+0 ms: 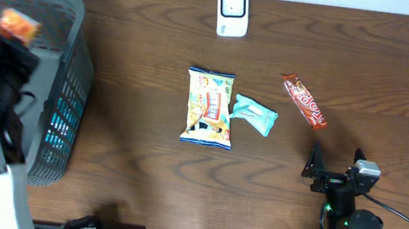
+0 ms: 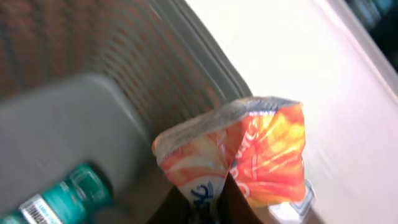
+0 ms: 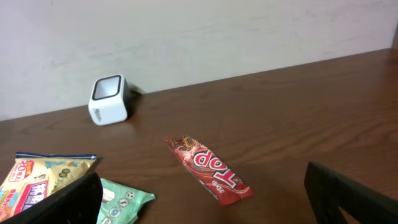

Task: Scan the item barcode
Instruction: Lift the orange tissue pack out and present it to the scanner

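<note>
Gripping orange packet (image 2: 249,155) tight, left gripper (image 2: 208,198) holds it above basket (image 1: 67,77), likely bound for scanner (image 1: 232,11). Right gripper (image 3: 205,199) gapes wide and empty, well right of basket.

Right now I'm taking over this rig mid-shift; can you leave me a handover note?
Left claw: shut on the orange packet, over the basket.
Right claw: open, empty, near the red bar.
Scanner stands at the far edge; yellow bag, teal packet and red bar lie before it.
Done: packet gripped. Left: show its barcode to the scanner; no scan is visible yet.
</note>
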Robot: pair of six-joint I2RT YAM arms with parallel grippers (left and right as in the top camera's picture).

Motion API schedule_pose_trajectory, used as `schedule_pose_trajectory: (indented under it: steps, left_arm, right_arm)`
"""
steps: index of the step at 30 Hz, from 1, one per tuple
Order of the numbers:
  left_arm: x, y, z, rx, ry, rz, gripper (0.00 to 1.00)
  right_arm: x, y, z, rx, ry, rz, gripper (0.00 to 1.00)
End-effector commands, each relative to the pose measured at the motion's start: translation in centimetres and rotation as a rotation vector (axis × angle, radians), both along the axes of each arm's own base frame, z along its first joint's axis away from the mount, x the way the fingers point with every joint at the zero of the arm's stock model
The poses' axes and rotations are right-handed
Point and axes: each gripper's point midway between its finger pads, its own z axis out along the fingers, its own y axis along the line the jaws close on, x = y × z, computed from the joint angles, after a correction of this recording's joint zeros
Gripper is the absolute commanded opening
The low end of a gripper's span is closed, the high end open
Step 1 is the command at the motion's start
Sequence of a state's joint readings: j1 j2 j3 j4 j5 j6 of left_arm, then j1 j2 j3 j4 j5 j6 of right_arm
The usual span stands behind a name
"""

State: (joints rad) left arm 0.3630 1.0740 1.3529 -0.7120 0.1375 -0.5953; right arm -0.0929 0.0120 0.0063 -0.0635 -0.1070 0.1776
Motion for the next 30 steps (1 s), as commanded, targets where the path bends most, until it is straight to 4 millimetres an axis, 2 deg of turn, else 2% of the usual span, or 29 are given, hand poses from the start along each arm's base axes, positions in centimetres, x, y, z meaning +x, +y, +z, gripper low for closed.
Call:
schedule_pose_trajectory:
  steps: [1,4,10,18,30]
  left_arm:
    - [-0.2,-4.8,-0.3,0.027,0.035,-0.172,0.07]
    - [-0.4,-7.5,-2.4,0.061,0.126,-0.267,0.07]
    - [-0.1,-10.7,-7.4,0.056,0.285,-0.371,0.07]
    - [0.9,-11.8,-13.2,0.064,0.457,-0.399,0.07]
    - [1.4,-13.6,-18.8,0.052,0.629,-0.452,0.07]
  right_arm:
    - [0.0,0.1,0.0,-0.007,0.000,0.002,0.99]
    - [0.0,0.1,0.0,-0.007,0.000,0.002,0.99]
    - [0.0,0.1,0.0,-0.007,0.000,0.002,0.99]
    - [0.0,0.1,0.0,-0.008,0.000,0.002,0.99]
    - [0.0,0.1,0.0,-0.007,0.000,0.002,0.99]
